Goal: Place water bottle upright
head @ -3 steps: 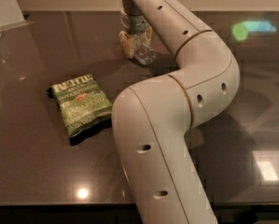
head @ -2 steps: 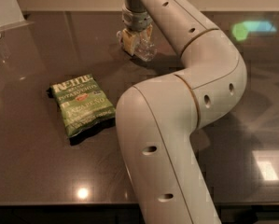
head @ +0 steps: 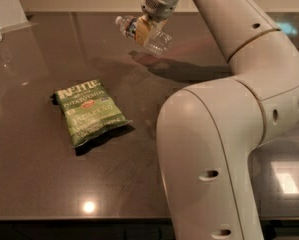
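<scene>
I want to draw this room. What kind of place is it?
Probably a snack counter or break room: a dark shiny countertop, a green chip bag, and the tool holding a water bottle above it.

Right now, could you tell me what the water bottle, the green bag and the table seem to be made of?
Water bottle, held tilted above the table by the gripper: clear thin plastic, see-through, ribbed. Chip bag: probably plastic film, printed green, crinkled, slightly shiny. Table: dark, polished, mirrors the lights; stone or laminate, cannot tell.
</scene>
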Tool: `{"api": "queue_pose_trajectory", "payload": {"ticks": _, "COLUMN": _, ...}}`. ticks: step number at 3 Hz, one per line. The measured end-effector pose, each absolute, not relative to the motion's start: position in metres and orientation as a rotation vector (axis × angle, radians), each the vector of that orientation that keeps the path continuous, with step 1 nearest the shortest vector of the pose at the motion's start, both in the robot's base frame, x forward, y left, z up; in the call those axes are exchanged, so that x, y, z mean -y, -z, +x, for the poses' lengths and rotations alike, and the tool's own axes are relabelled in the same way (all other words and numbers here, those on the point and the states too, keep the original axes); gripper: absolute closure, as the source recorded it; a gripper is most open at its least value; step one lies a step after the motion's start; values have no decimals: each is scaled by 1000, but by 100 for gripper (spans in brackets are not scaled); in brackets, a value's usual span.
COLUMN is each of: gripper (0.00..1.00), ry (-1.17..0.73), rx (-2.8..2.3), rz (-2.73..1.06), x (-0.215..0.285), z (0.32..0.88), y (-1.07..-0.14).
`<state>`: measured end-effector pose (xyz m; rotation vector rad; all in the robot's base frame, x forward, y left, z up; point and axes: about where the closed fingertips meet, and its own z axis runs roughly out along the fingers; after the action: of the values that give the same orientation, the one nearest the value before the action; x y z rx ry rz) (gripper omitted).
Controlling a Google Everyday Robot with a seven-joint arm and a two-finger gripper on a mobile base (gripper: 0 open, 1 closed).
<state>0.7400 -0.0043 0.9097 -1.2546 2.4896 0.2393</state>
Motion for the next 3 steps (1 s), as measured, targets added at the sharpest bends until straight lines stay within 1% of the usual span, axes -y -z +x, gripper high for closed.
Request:
{"api": "queue_pose_trajectory", "payload": {"ticks": 2, "gripper": 100, "ry": -601, "rx": -2121, "rz": -1410, "x": -5, "z": 695, "y": -948}}
{"api": "queue_pose_trajectory", "payload": {"ticks": 3, "gripper": 100, "ry": -729, "rx": -1980, "rz": -1378, "x": -9, "z": 676, "y": -958}}
